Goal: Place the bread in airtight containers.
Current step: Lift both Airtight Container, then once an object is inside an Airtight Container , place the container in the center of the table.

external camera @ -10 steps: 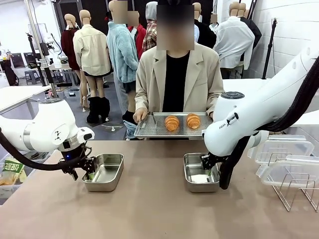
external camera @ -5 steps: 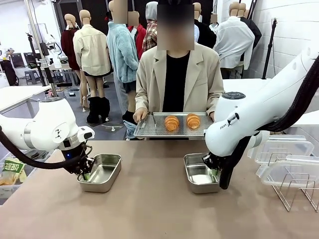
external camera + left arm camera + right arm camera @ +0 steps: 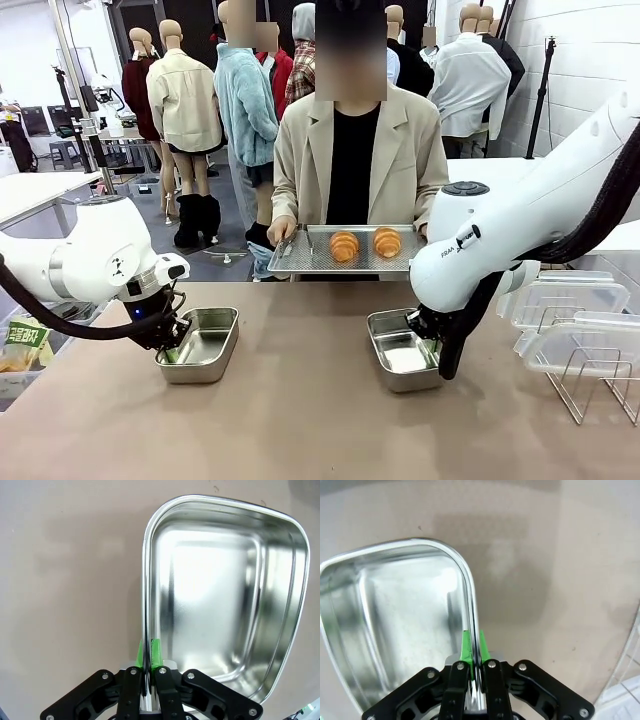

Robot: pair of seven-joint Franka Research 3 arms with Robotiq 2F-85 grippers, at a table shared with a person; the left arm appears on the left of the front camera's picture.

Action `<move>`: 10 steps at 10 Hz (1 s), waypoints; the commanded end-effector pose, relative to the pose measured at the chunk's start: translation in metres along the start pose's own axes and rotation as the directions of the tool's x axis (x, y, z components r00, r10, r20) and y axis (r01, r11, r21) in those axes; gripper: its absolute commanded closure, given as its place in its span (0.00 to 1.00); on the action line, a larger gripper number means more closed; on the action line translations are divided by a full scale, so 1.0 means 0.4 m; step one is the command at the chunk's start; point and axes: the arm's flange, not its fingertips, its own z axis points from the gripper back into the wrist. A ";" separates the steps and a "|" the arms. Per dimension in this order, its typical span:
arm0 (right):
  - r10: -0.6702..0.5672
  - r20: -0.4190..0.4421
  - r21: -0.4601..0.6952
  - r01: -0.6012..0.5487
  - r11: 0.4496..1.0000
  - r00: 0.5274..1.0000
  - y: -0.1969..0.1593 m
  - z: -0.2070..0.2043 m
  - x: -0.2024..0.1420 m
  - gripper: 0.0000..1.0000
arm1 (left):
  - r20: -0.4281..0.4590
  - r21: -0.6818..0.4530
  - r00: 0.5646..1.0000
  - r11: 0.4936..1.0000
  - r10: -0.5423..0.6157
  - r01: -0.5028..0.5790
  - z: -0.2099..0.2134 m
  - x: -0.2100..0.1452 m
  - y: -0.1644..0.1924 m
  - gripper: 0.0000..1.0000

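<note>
front view, left gripper (image 3: 170, 347) low, pinching tin (image 3: 207, 338)

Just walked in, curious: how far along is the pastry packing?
Nothing is packed yet: the left tin and right tin are both empty. In hand: the left gripper and right gripper each pinch a tin's wall. Left to do: both pastries lie on the tray the person holds; the lids wait aside.

The front camera faces across the beige table (image 3: 300, 430) toward the person (image 3: 350, 170). Wrist cameras look down, close — onto the left shiny rectangular steel tin (image 3: 225, 595) and the right steel tin (image 3: 405, 615), both shared with the front view.
</note>
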 end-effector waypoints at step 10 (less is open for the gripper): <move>-0.004 -0.002 0.000 0.004 1.000 1.000 -0.007 -0.006 0.002 1.00 | 0.000 0.002 1.000 1.000 -0.002 0.002 0.000 0.000 0.000 1.00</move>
